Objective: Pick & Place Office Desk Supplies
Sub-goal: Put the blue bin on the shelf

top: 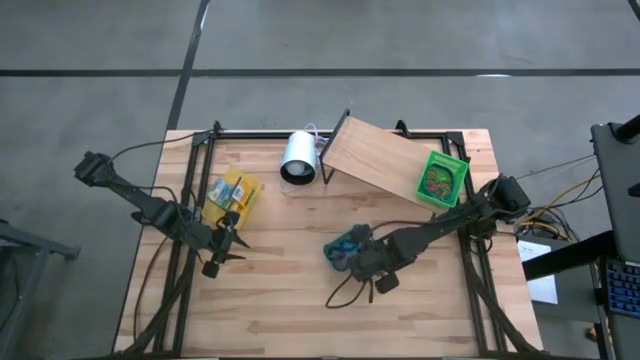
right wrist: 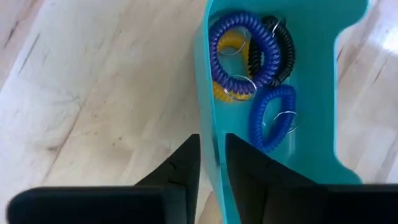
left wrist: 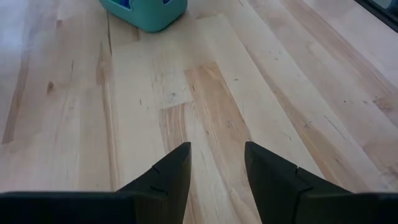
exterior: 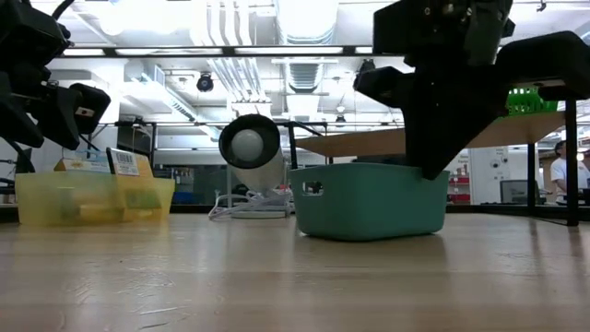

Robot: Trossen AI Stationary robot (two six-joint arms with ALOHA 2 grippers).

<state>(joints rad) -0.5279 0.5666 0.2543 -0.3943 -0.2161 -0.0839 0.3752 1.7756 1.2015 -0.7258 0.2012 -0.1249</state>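
A teal bin (right wrist: pixel 273 93) rests flat on its bottom on the table (exterior: pixel 369 198), near the middle (top: pixel 345 250). Inside it lie coiled loops: blue ones (right wrist: pixel 239 53), a yellow one (right wrist: pixel 227 46) and a black one (right wrist: pixel 280 46). My right gripper (right wrist: pixel 212 155) points down at the bin's side wall (right wrist: pixel 210 124). Its fingers stand slightly open, one outside (right wrist: pixel 183 168) and one inside (right wrist: pixel 249 174), with a thin gap on either side of the wall. My left gripper (left wrist: pixel 217 168) is open above bare wood at the left (top: pixel 225 243). A green basket (top: pixel 441 178) lies on the slanted board.
A clear yellow tray (top: pixel 232 197) with small yellow boxes stands at the back left. A white cylinder (top: pixel 298 158) lies at the far edge beside the slanted wooden board (top: pixel 375 155). Bare wood lies between the two grippers and along the near edge.
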